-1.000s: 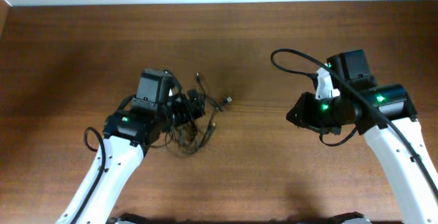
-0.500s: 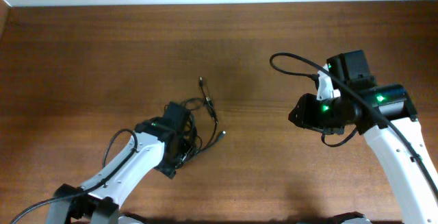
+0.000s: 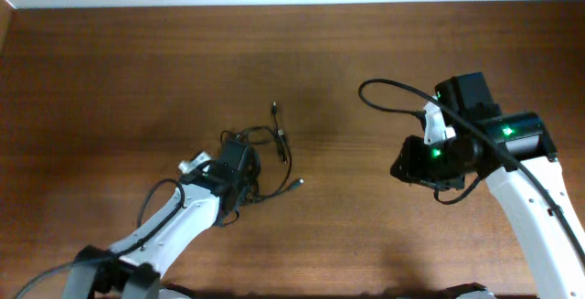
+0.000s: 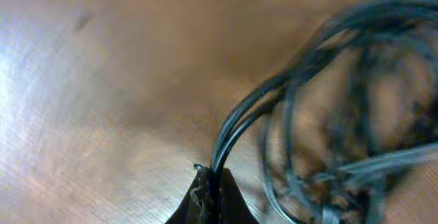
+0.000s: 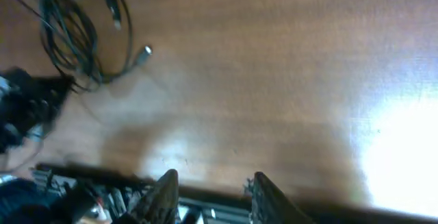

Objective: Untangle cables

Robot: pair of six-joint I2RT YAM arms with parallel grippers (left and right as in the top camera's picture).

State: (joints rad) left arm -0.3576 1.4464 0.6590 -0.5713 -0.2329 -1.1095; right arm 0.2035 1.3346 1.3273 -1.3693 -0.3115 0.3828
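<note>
Cables [image 4: 254, 106] blur, pinched in left tool [image 4: 212, 181].

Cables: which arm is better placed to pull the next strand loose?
Left, probably. The left gripper is shut on strands of the cables, right at the tangle. The right gripper is open, empty and well apart from them across the table.

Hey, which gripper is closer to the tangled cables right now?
Left. The left gripper is right at the cables, shut on a couple of strands; the right gripper hangs open over the table, well off to their right.
</note>
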